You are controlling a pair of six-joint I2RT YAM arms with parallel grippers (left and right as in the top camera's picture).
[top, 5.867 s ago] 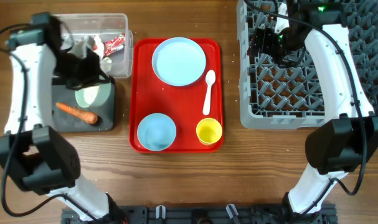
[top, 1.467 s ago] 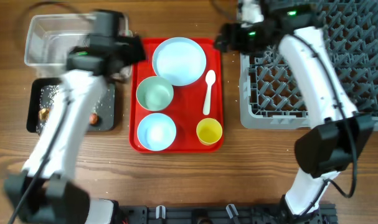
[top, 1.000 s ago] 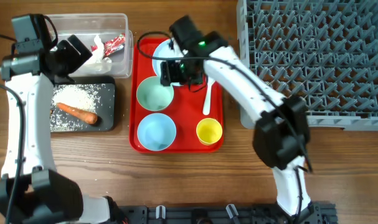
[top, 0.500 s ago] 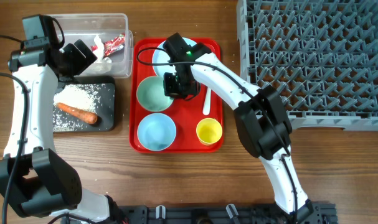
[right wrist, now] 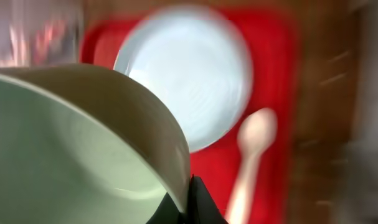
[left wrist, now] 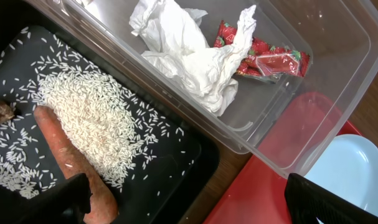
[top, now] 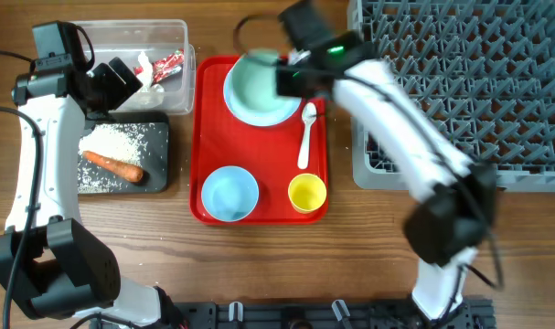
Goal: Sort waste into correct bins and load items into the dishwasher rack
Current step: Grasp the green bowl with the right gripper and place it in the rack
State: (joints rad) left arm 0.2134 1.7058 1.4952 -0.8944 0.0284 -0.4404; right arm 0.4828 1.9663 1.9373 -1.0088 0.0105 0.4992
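Pale green bowl [top: 257, 80] mouth-up above plate [right wrist: 195, 81], rim in right jaws.

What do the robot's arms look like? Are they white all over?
No. The left arm and right arm are both smooth white tubes with chunky black joints. Thin black cables run alongside them. The left claw is black, and a small green light glows on the right arm.

Wooden table [top: 259, 265]: warm brown, grain running left to right, fills overhead view edge to edge. Black rail [top: 286, 315] along near edge. Light even, shadows soft.
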